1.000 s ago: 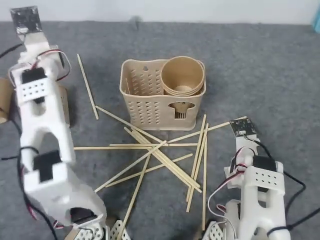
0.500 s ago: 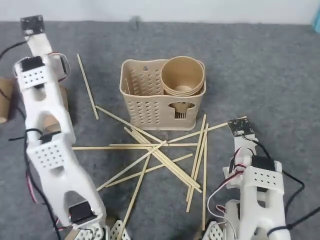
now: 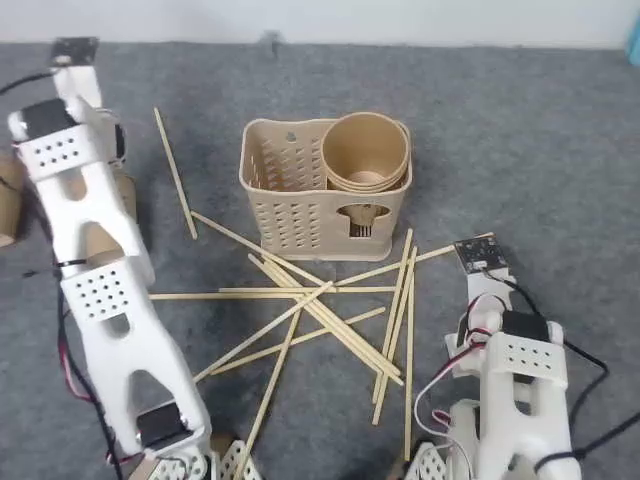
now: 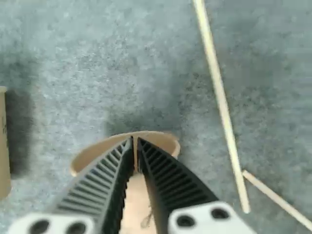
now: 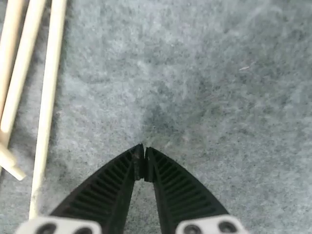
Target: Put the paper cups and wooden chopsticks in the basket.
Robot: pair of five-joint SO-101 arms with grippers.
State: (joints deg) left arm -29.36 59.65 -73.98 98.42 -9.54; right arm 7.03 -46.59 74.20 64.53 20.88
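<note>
A beige perforated basket [image 3: 290, 205] stands mid-table with nested paper cups [image 3: 365, 150] in its right compartment. Wooden chopsticks [image 3: 320, 310] lie scattered in front of it, and one long chopstick [image 3: 175, 175] lies to its left. My left gripper [image 4: 135, 141] is shut with nothing in it, close to a paper cup [image 4: 161, 141]. That cup [image 3: 126, 192] peeks out beside the left arm. My right gripper [image 5: 145, 148] is shut with nothing in it, low over the grey carpet, with chopsticks [image 5: 29, 73] beside it.
Another paper cup [image 3: 6, 205] lies at the table's far left edge and appears in the left wrist view too [image 4: 2, 141]. A chopstick [image 4: 219, 97] runs close by the cup by my left gripper. Grey carpet [image 3: 520, 150] lies to the right of the basket.
The left arm has come down lower, its wrist shifting a little. The cup beside it has shifted slightly farther away. The right arm has stayed put.
</note>
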